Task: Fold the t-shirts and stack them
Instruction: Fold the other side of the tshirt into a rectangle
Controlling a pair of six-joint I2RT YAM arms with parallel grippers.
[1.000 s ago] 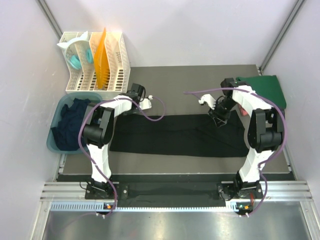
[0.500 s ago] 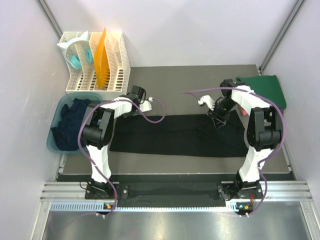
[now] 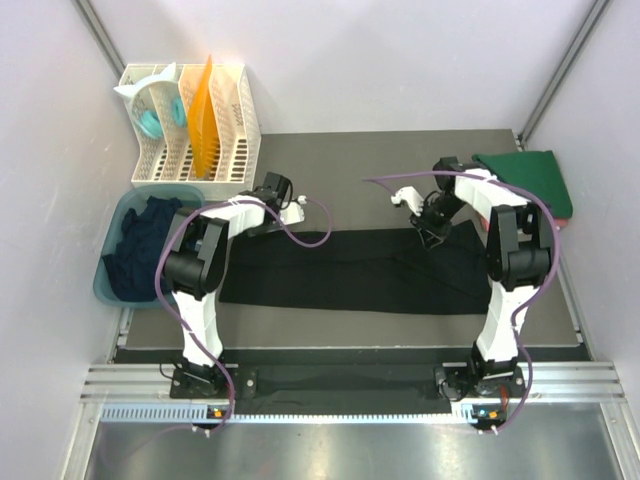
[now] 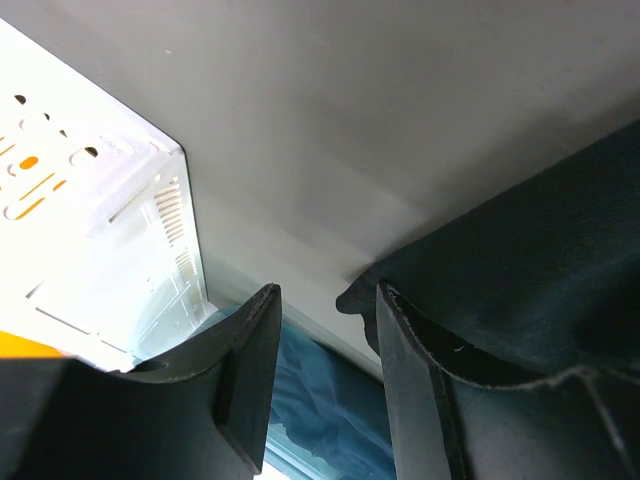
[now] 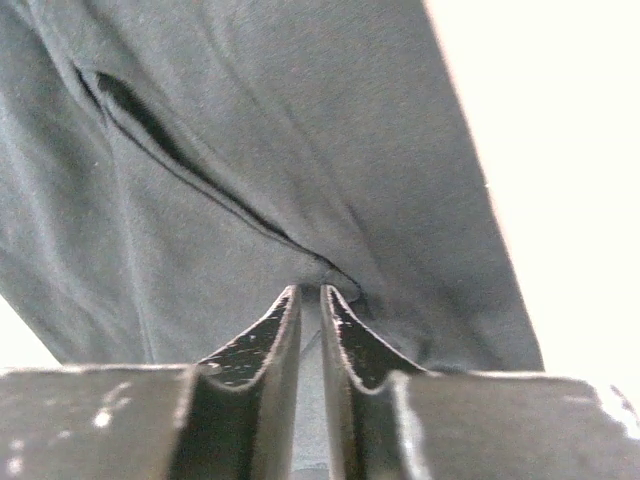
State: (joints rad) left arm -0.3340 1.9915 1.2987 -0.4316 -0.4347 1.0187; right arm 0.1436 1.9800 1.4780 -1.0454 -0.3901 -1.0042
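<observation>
Black t-shirt point(image 3: 350, 272) flat, long folded strip across table point(image 3: 380, 165) centre. Dark green t-shirt point(image 3: 535, 178) folded, far-right corner. Navy t-shirts point(image 3: 140, 248) crumpled, left edge.

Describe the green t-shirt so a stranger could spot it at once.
Look at the grey mat, then at its far right corner. The green t-shirt lies there folded flat; the black t-shirt is spread long across the mat's middle, and the other dark clothes sit crumpled in the teal tub.
</observation>
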